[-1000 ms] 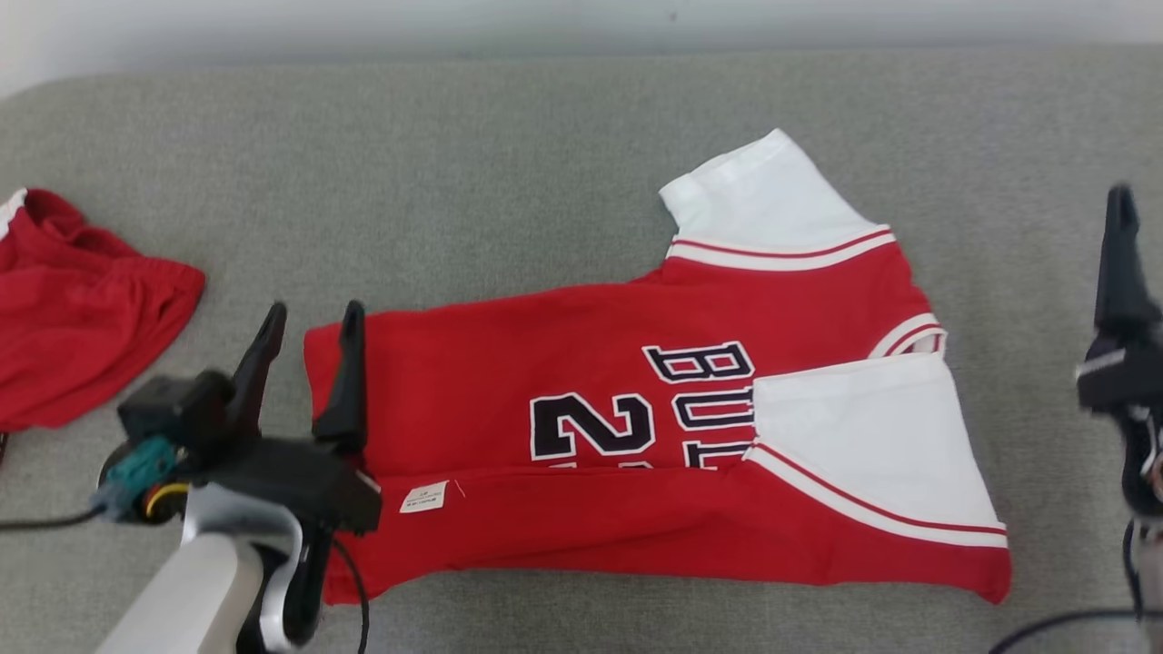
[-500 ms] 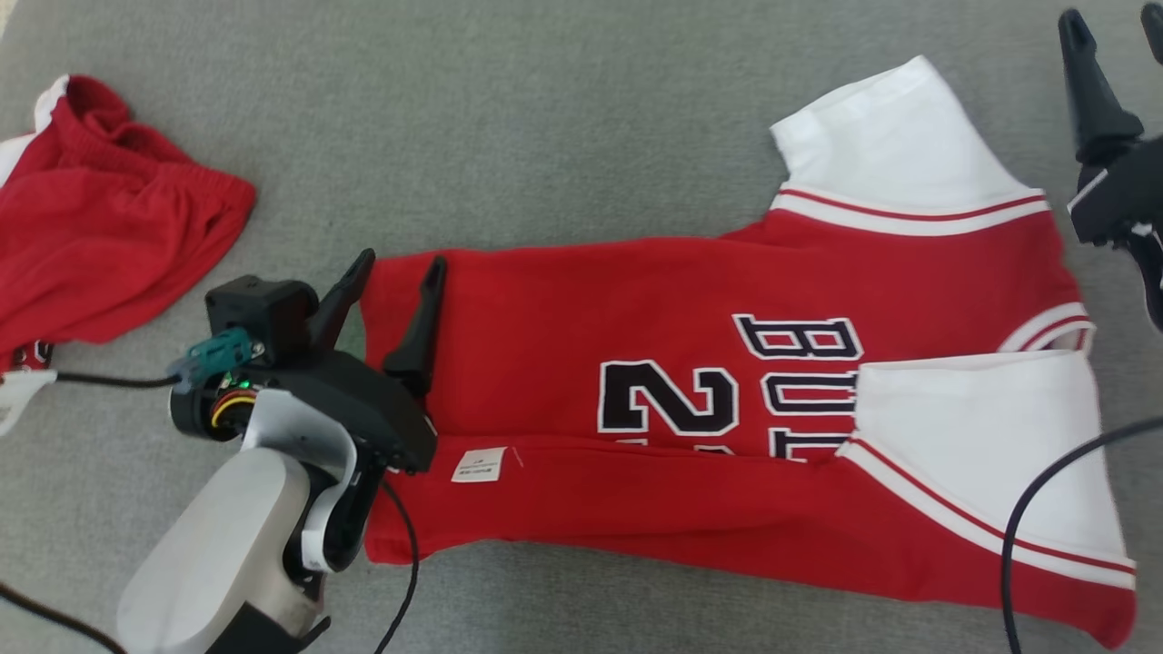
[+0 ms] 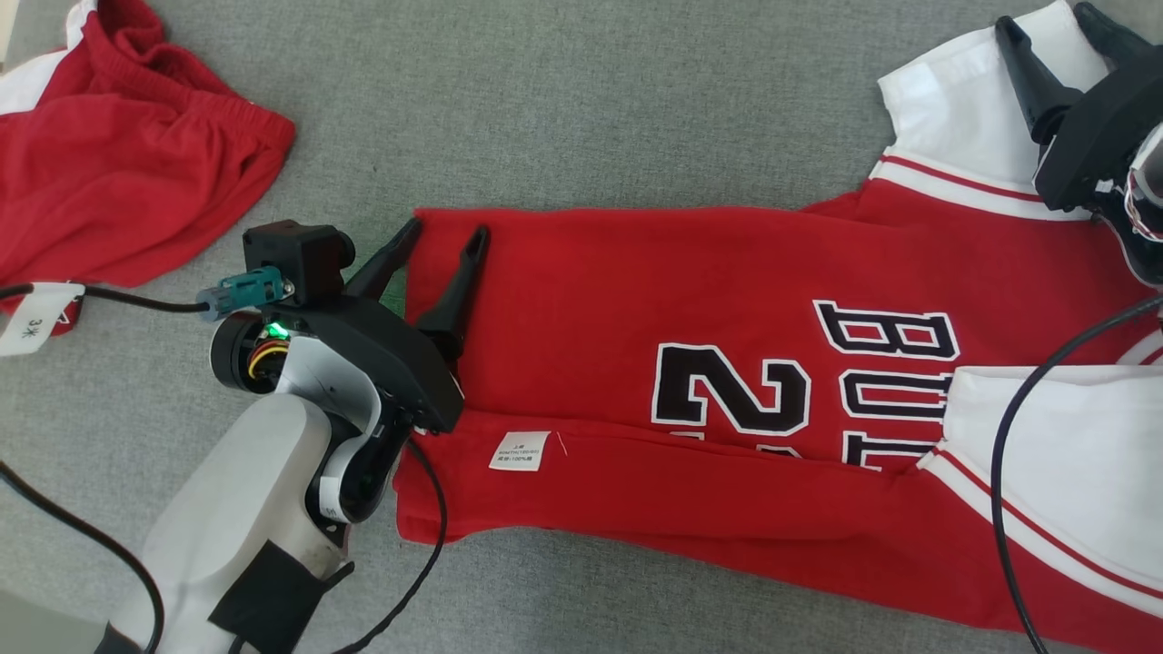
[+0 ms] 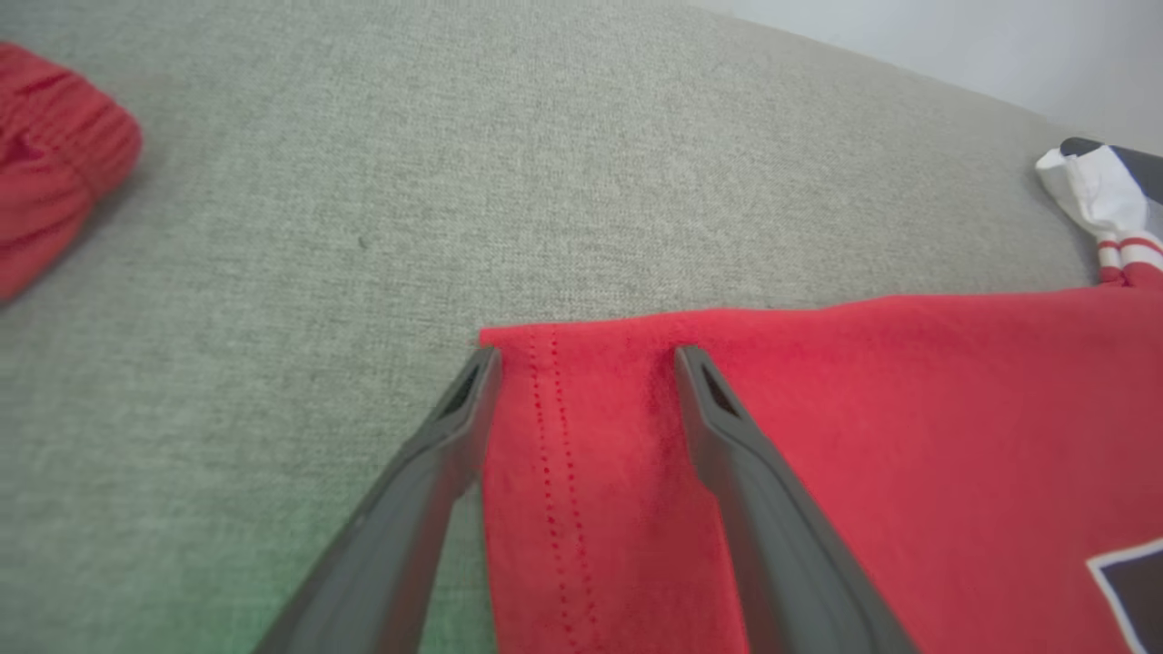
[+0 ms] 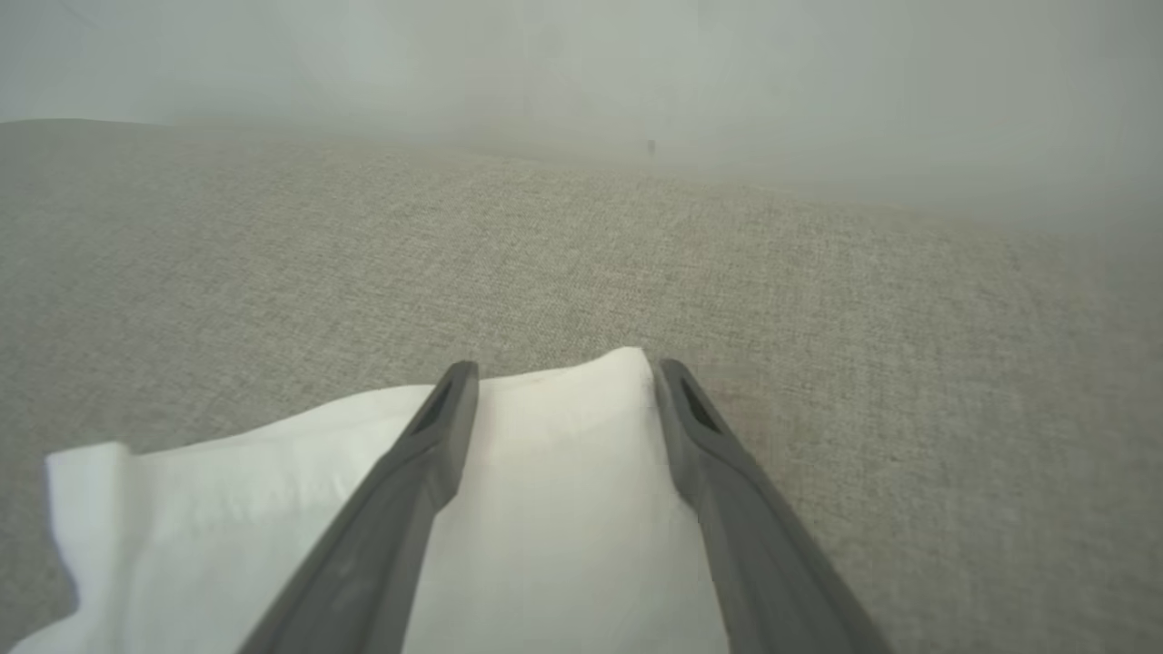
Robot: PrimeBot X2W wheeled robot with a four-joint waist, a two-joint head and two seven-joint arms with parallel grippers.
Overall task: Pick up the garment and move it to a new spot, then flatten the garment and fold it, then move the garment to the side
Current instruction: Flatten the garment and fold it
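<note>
Grey woven cloth [image 3: 563, 109] is covering the surface, a pale wall [image 5: 818, 64] standing beyond. I am counting two garments. One jersey [image 3: 636, 300] is lying flat beneath both grippers, their fingers spread and gripping nothing: left gripper [image 3: 445, 227] over its hem corner, right gripper [image 3: 1045, 16] over its white sleeve [image 3: 954, 100]. One pair of red shorts [image 3: 136, 182] is lying well left of my left gripper.

Light was bright, soft and even, with faint shadows. Beyond the right gripper [image 5: 565, 366] everything lay hazy and washed out; a green glow tinged the surface [image 4: 300, 563] beside the left gripper [image 4: 586, 354].
</note>
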